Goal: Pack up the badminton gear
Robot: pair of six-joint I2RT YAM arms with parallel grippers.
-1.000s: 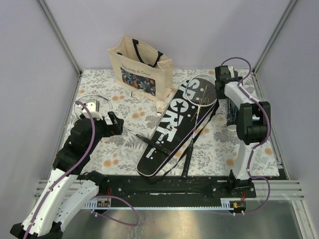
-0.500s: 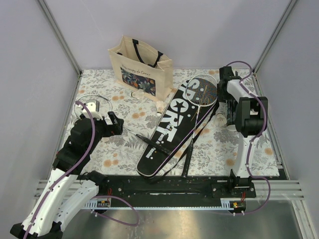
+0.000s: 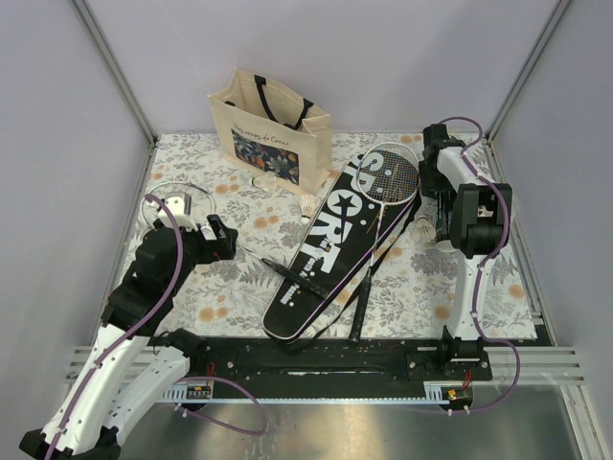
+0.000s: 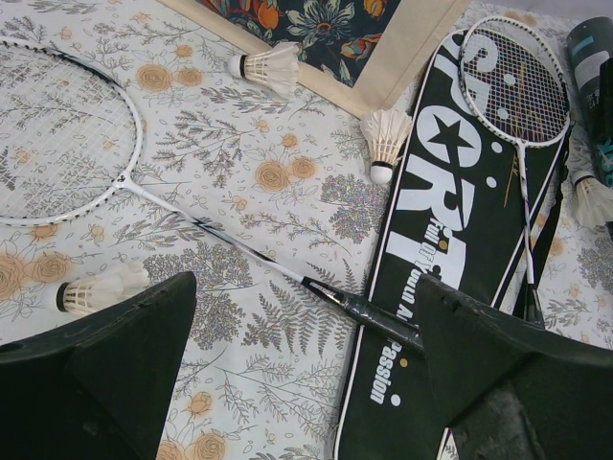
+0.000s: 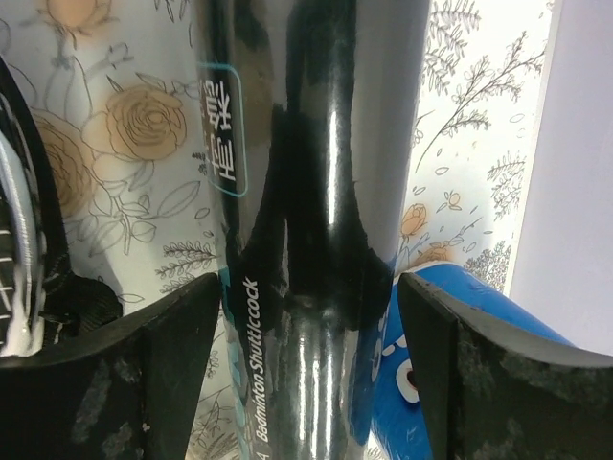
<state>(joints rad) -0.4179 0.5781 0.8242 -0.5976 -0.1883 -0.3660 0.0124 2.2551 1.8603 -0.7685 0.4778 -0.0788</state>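
The black cover lettered "SPORT" [image 3: 330,244] lies slantwise mid-table, with one racket [image 3: 393,172] on top of it. A second racket [image 4: 57,144] lies to the left, its black handle [image 4: 369,311] reaching the cover [image 4: 460,240]. White shuttlecocks [image 4: 271,65] [image 4: 385,134] [image 4: 96,287] are scattered on the floral cloth. My left gripper [image 4: 305,283] hangs open above that handle, holding nothing. My right gripper [image 5: 308,287] is open and straddles the long black tube [image 5: 306,192]. Its left finger is against the tube and a thin gap shows at the right one.
The beige tote bag [image 3: 271,129] stands at the back. A blue-and-white roll [image 5: 460,364] lies right beside the tube, under my right finger. Another shuttlecock [image 3: 425,225] rests near the right arm, and the right wall is close.
The right arm has shifted slightly over the tube and its jaws have narrowed around it. The left arm has not moved.
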